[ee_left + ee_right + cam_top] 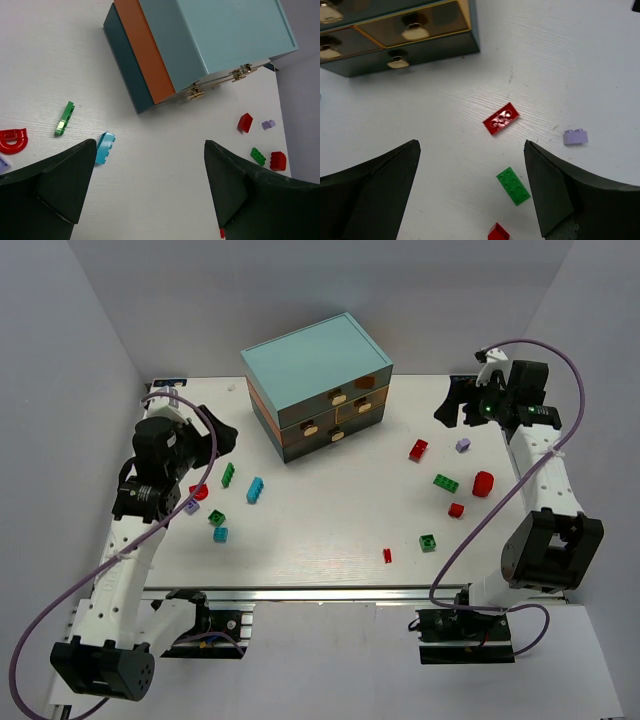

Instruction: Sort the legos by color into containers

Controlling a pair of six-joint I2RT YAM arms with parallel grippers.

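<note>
Legos lie scattered on the white table (320,520). On the left are a green bar (228,475), a cyan brick (255,490), a red piece (199,492) and a smaller cyan one (220,534). On the right are a red plate (418,449), a lilac brick (463,445), a green plate (446,482) and a red block (483,483). The containers sit pushed into the teal-topped chest (315,360), their knobs (415,33) facing forward. My left gripper (150,145) hangs open above bare table beside the cyan brick (105,147). My right gripper (471,145) is open above the red plate (500,119) and green plate (513,186).
A small green brick (428,542) and a thin red piece (387,555) lie near the table's front edge. Grey walls close in on the left, right and back. A metal rail (300,592) runs along the near edge between the arm bases.
</note>
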